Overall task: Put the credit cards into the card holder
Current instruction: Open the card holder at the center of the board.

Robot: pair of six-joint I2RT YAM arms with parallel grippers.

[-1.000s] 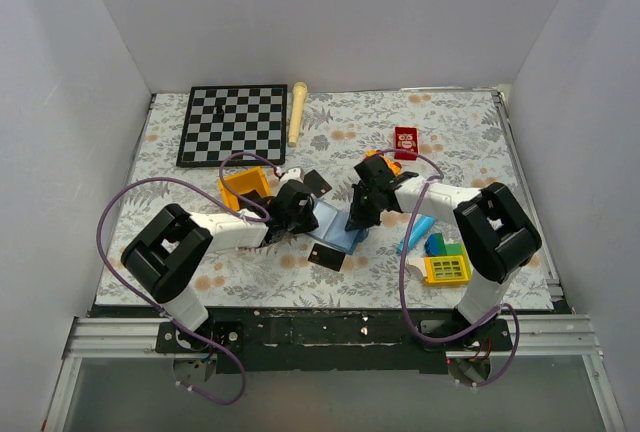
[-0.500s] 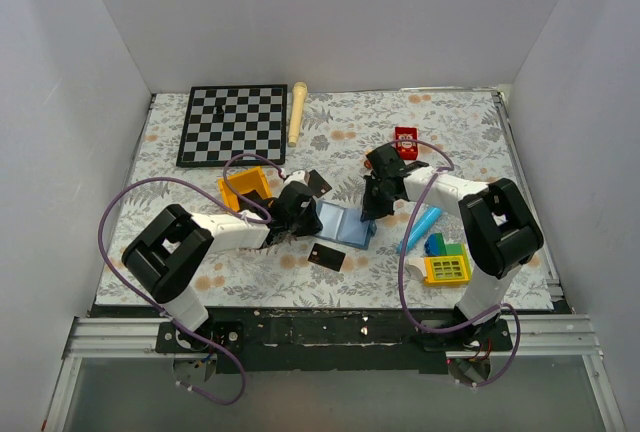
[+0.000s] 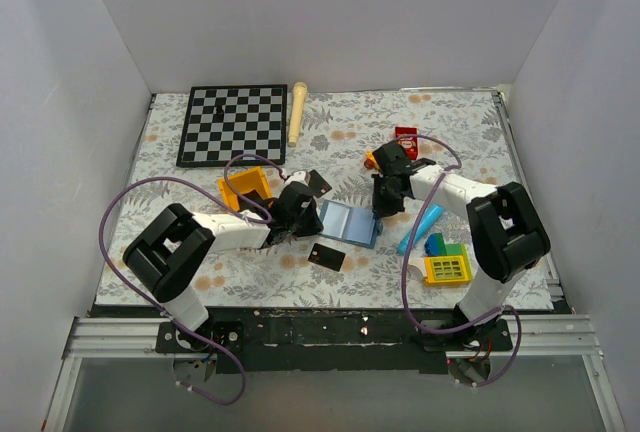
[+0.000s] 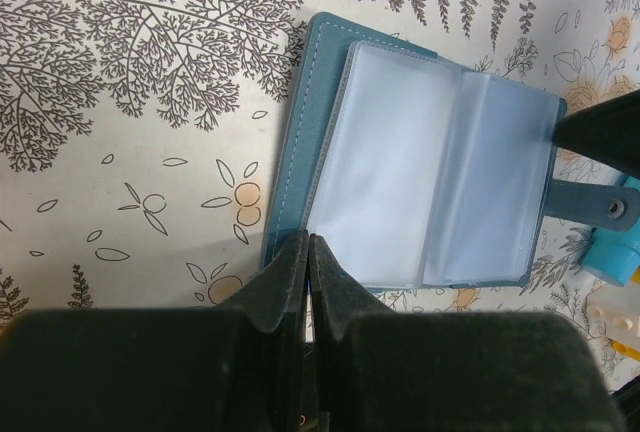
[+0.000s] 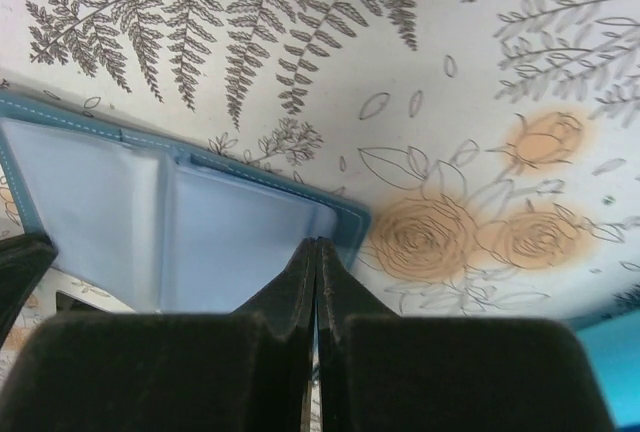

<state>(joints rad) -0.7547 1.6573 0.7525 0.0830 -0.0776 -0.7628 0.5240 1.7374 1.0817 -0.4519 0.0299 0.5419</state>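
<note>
Flattened since a second ago: card holder, tipped up under the right gripper then, spread open now on the floral cloth between the two arms. Shifted rightward too, that right gripper, tips at the holder's edge. Left gripper at the opposite edge. Both pairs of jaws pressed together, clamped on nothing. Counted: two black credit cards, near card just in front of the holder, far card beside the left gripper; one holder; one chessboard; one red box.
</note>
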